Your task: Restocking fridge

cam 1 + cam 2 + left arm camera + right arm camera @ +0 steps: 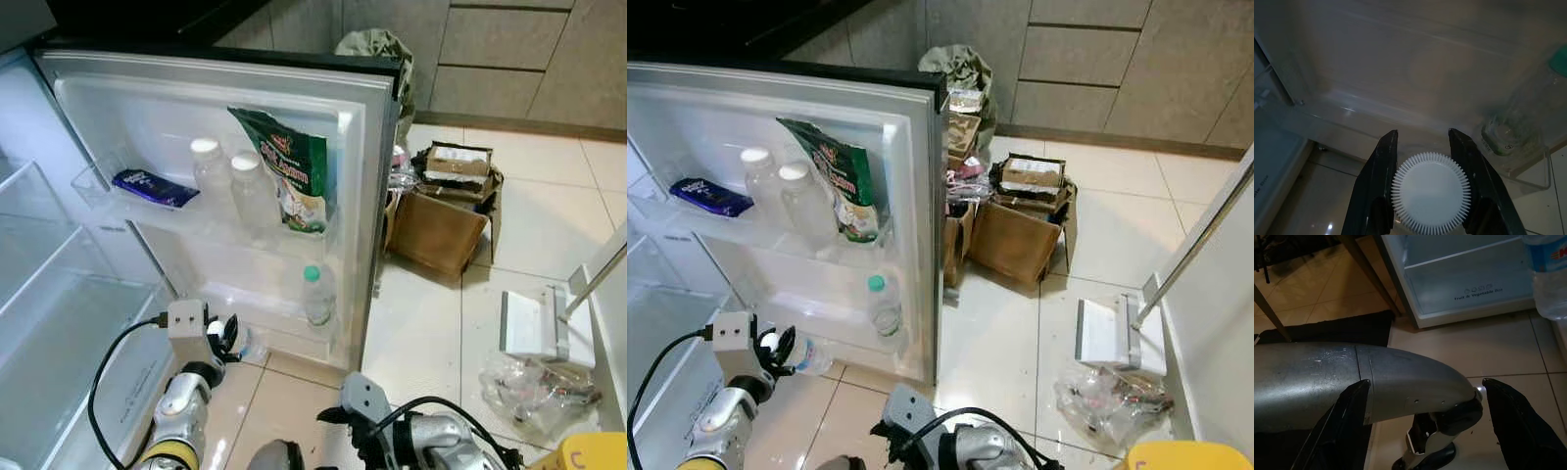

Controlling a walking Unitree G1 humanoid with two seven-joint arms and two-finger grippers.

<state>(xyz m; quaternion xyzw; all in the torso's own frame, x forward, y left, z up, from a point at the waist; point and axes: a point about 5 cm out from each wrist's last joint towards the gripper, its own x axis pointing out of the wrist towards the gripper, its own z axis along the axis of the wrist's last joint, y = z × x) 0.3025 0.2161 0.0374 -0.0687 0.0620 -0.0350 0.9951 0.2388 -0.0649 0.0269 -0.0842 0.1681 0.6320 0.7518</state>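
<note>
We are holding a clear water bottle low in front of the open fridge door; our left gripper is pinching its white ribbed cap. A green-capped bottle is standing on the door's bottom shelf, to the right. Our right gripper is hanging near the floor, its fingers spread wide, gripping nothing.
</note>
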